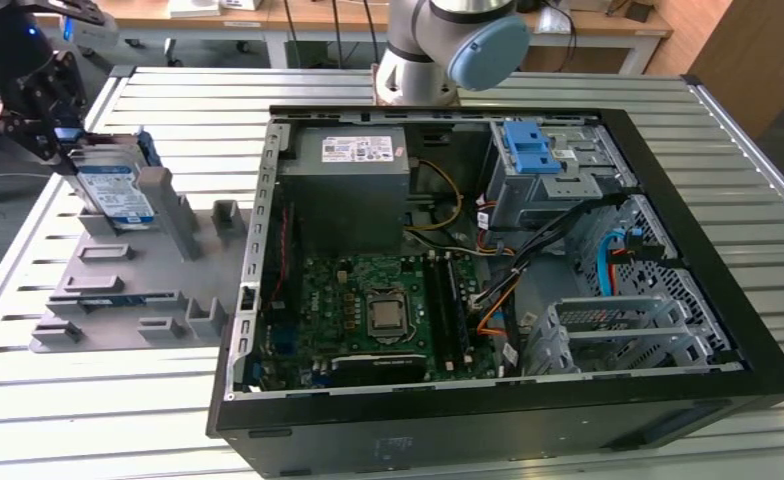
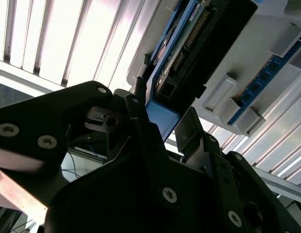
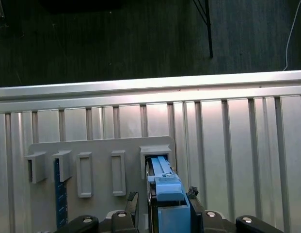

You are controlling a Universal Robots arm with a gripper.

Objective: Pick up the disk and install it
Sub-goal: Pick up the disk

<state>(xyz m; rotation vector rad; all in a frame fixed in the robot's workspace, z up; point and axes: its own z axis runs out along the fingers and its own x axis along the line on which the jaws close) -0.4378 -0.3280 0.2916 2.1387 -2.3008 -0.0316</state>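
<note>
1. Exterior view: cam off the arm, high up, tilted down over the whole slatted surface (image 1: 125,400). Open PC case (image 1: 499,415) sits mid-frame, grey holder tray (image 1: 152,270) at the exterior view's left, arm base (image 1: 426,50) at far edge. Wide shot, farthest cam.
2. First wrist view: looks down past the gripper (image 3: 162,194) onto tray, slats and dark floor (image 3: 140,39) beyond the edge. Medium-near.
3. Second wrist view: v. close, looks along the black gripper body at the disk (image 2: 198,48) edge + tray.
4. Shared: all 3 see tray, disk, slats round them.
</note>
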